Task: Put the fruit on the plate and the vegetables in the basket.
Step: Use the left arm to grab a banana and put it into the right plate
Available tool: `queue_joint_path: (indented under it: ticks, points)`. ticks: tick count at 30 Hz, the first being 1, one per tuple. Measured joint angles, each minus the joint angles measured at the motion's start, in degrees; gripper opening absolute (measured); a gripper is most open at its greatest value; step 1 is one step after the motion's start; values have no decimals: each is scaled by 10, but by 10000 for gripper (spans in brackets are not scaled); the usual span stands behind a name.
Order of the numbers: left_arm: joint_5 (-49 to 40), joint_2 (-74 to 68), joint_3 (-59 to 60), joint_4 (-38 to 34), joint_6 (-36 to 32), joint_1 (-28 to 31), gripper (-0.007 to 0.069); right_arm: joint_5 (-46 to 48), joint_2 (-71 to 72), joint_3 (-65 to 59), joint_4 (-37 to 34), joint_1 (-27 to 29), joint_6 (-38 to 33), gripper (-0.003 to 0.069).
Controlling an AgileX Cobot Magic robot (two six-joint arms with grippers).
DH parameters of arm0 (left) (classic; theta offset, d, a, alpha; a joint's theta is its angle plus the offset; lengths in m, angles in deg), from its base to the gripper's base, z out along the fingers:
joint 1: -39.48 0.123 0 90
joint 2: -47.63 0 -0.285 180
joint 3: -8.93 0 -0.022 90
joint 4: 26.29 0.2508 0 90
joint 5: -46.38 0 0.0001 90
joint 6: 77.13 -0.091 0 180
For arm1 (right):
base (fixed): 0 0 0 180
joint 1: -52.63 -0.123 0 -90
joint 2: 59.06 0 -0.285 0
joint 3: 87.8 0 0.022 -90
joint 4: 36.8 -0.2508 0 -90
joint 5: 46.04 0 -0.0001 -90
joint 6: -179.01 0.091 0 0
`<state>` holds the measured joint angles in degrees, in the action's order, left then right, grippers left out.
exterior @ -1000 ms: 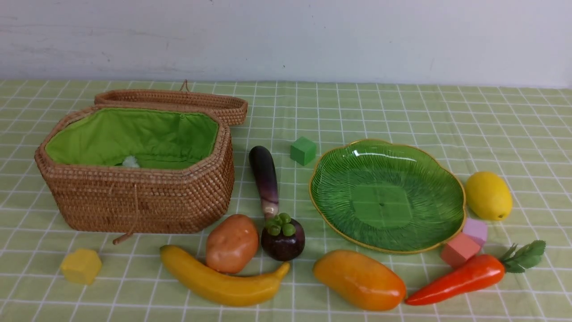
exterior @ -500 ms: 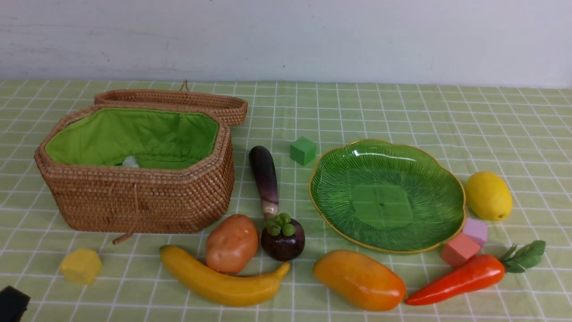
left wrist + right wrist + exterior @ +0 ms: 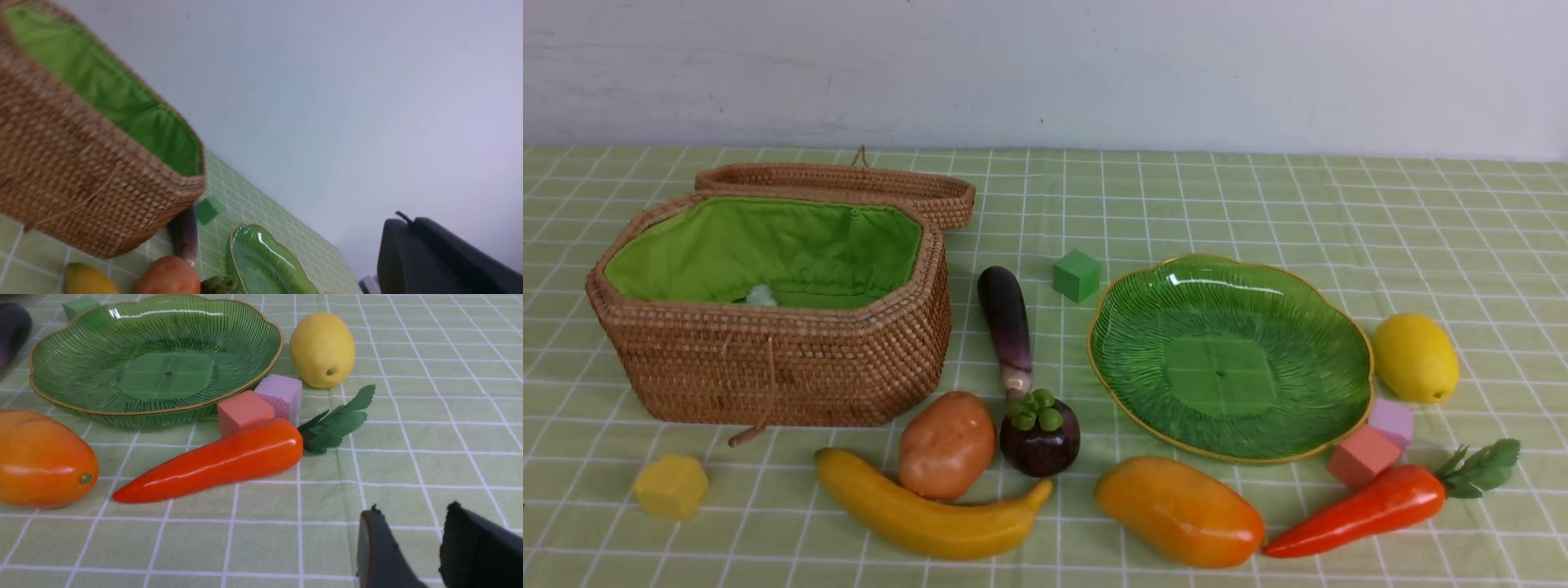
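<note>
Sort not begun; looks like the pre-reach step. Right fingers [image 3: 410, 512] part open, holding nothing; left fingers [image 3: 404, 220] closed, holding nothing. Near: banana [image 3: 931, 516], mango [image 3: 1180, 513], carrot [image 3: 1368, 508]. Then potato [image 3: 947, 447], mangosteen [image 3: 1041, 437]; lemon [image 3: 1416, 358], eggplant [image 3: 1006, 322] beyond, flanking plate [image 3: 1221, 371]. Basket [image 3: 776, 367] at left, open. Next move likely needs left fingers opened, then lowered over banana or potato.
</note>
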<state>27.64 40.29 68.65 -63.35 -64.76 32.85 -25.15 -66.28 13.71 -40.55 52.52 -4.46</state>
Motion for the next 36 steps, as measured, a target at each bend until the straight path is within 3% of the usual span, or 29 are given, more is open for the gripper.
queue_joint_path:
  ticks: [4,7,10,16,22,25,29,34,36]
  points:
    - [-158,-72,-102,5,-80,0,-13,-29,0,-3,-40,0,18,242]
    - [-273,-145,-175,12,-145,0,-13,-74,0,-3,-131,0,71,242]
    - [-304,-185,-202,16,-187,0,-13,-116,0,-3,-213,0,112,242]
    - [-265,-209,-194,25,-193,0,-13,-123,0,3,-274,0,125,218]
    - [-340,-293,-225,57,-238,-28,-13,103,-47,153,-279,-6,63,113]
    - [-380,-357,-263,78,-256,-93,-13,225,-102,257,-274,-7,13,79]
    - [-428,-459,-341,150,-267,-223,-13,395,-209,427,-254,-22,-49,62]
    - [-445,-545,-401,250,-275,-323,-13,454,-276,560,-243,-103,-66,60]
    - [-455,-598,-429,304,-288,-361,-13,497,-309,641,-237,-171,-69,60]
